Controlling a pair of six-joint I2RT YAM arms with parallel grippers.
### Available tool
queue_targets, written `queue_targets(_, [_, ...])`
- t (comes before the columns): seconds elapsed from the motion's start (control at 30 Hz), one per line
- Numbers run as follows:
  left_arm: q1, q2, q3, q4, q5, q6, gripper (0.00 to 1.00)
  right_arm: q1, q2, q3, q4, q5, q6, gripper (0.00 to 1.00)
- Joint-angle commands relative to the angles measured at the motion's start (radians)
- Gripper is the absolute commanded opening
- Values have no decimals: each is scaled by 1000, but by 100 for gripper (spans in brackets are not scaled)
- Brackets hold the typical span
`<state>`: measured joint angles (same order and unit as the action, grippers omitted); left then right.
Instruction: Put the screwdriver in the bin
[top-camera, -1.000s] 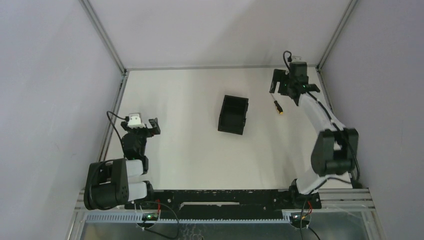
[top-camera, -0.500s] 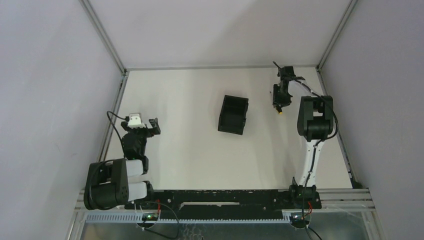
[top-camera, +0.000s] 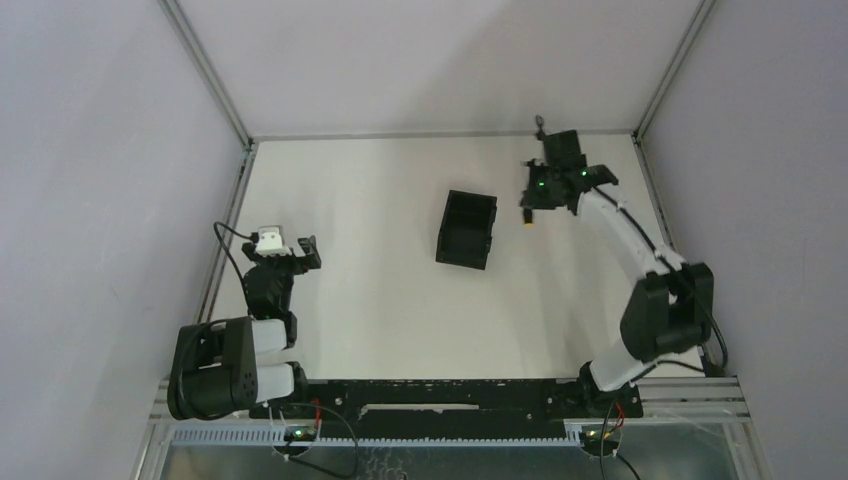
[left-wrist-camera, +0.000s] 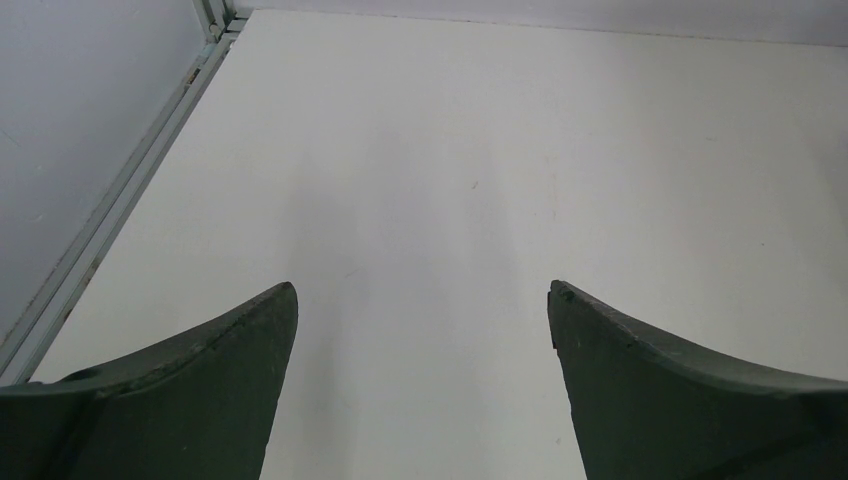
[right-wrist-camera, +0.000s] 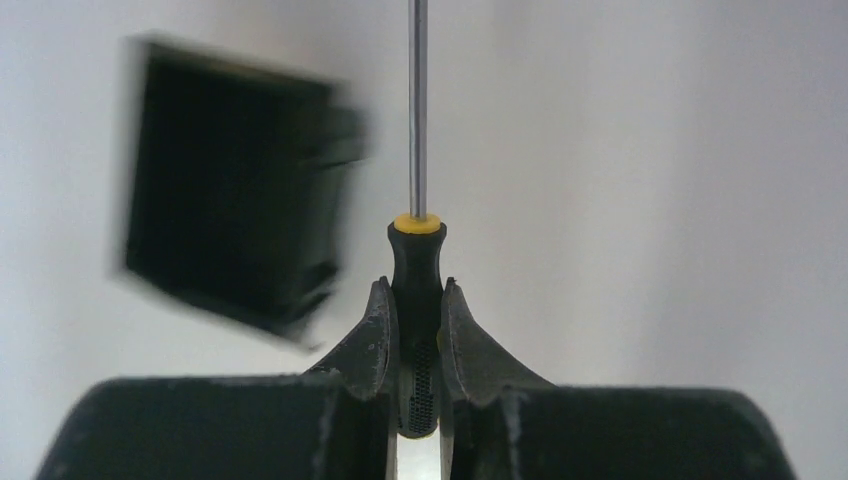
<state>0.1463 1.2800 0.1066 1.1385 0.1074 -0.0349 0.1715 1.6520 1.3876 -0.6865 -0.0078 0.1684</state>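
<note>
The screwdriver (right-wrist-camera: 417, 262) has a black handle with a yellow collar and a slim metal shaft pointing away from the camera. My right gripper (right-wrist-camera: 412, 288) is shut on its handle. From above, the right gripper (top-camera: 527, 203) holds the screwdriver (top-camera: 528, 221) just right of the black open-top bin (top-camera: 471, 197). In the right wrist view the bin (right-wrist-camera: 240, 72) appears blurred, to the left of the shaft. My left gripper (top-camera: 303, 252) rests at the near left, and its wrist view shows the left gripper (left-wrist-camera: 422, 292) open over bare table.
Grey walls with metal frame rails (top-camera: 228, 105) enclose the white table on three sides. A rail (left-wrist-camera: 120, 195) runs along the table's left edge close to the left gripper. The arm mounts' black bar (top-camera: 440, 395) lies along the near edge.
My right gripper came down on the screwdriver, closed on its handle and carried it a little left toward the bin. The left arm has not moved.
</note>
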Motion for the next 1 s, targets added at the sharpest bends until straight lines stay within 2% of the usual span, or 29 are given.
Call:
queue_targets(0.0, [-5, -18, 45, 12, -14, 12, 100, 192, -96, -68, 64, -61, 163, 9])
queue_targets(0.17, [-5, -18, 44, 12, -14, 12, 100, 336, -33, -58, 155, -24, 216, 11])
queue_targets(0.37, [-5, -18, 45, 11, -14, 12, 100, 367, 55, -37, 222, 21, 207, 15])
queue_targets(0.6, [-5, -18, 45, 12, -14, 13, 100, 376, 147, -17, 248, 117, 215, 25])
queue_targets(0.77, [-5, -18, 45, 12, -14, 12, 100, 384, 175, 13, 247, 132, 221, 47])
queue_targets(0.97, [-6, -18, 45, 11, -14, 12, 100, 396, 123, 66, 211, 130, 194, 59])
